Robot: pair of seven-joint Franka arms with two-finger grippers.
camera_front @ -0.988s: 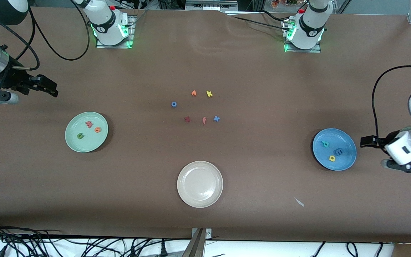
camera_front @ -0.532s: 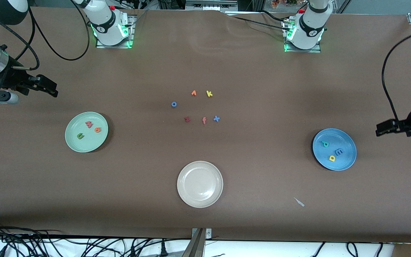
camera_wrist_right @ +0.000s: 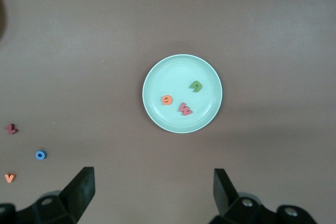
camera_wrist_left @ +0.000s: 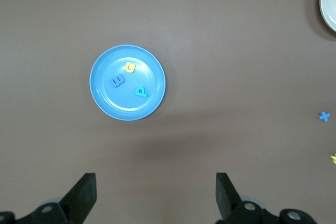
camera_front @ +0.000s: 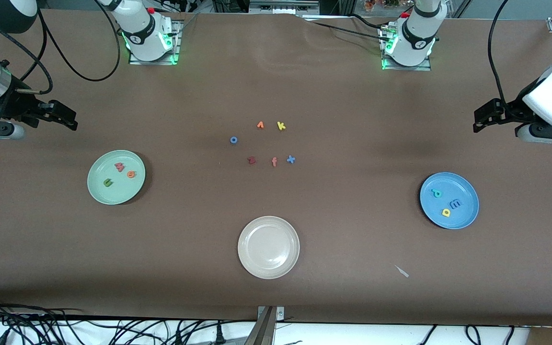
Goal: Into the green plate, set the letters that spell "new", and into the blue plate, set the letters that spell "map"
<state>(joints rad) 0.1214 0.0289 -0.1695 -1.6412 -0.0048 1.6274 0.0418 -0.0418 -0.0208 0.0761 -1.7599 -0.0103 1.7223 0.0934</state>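
Green plate (camera_front: 116, 178) toward the right arm's end holds three letters: green n (camera_front: 108, 182), orange e (camera_front: 131, 174), pink w (camera_front: 120, 166). Blue plate (camera_front: 449, 200) toward the left arm's end holds three: blue m (camera_front: 455, 204), yellow a (camera_front: 446, 212), teal p (camera_front: 437, 193). Six spare letters (camera_front: 262, 143) lie mid-table; an empty cream plate (camera_front: 269, 247) sits nearer the camera. Right gripper (camera_front: 70, 120) and left gripper (camera_front: 482, 120) hang over bare table, jaws spread, nothing held. No readable labels.

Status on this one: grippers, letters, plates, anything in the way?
Left gripper, right gripper open, empty, raised. n, e, w in green plate. m, a, p in blue plate. Nothing obstructing.
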